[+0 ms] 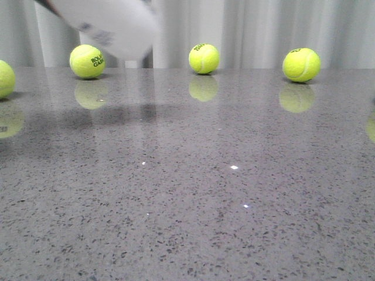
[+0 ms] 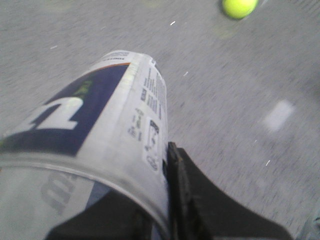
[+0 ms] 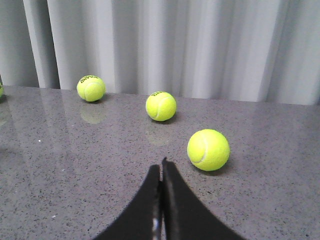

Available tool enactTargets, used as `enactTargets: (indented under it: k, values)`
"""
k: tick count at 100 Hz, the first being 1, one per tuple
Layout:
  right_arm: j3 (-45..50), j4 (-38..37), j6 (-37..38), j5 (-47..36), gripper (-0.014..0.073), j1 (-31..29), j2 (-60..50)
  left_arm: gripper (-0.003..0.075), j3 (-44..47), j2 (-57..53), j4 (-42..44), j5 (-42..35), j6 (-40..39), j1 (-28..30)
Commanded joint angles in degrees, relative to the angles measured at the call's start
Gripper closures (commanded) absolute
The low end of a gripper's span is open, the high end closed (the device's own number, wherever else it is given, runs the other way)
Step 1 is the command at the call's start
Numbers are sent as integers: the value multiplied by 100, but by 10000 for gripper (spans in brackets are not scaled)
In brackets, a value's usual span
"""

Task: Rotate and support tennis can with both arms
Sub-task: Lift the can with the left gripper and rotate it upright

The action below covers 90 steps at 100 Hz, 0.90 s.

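Observation:
The tennis can is a clear cylinder with a white and navy label, a white "W" logo and small print. In the left wrist view it lies tilted in my left gripper's jaws. One black finger presses against its side and the other finger is inside its open end. In the front view the can is blurred and held in the air at the top left, above the table. My right gripper is shut and empty, well above the table, and does not show in the front view.
The grey speckled table carries yellow-green tennis balls along its far edge, and another at the left edge. One ball lies close ahead of my right gripper. White curtains hang behind.

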Motion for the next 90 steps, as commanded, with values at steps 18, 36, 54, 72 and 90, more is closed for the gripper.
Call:
enactTargets:
  k: [18,36,54,72,90]
  values:
    - [-140,67,-38,-472,662,-39,55,741,-364,-934,1764,358,-1414,-67]
    - [-140,67,-38,-472,662,-39,55,741,-299,-1071,2555,358,-1795,-322]
    - [-140,67,-38,-472,662,-39,55,741,237,-1071,2701,358,-1916,-591]
    - [-140,67,-38,-472,662,-39,55,741,680,-1071,2923,358,-1984,-646]
    - [-140,67,-38,-472,662,-39,55,709,713,-1071,2987,358,-2039,-646]
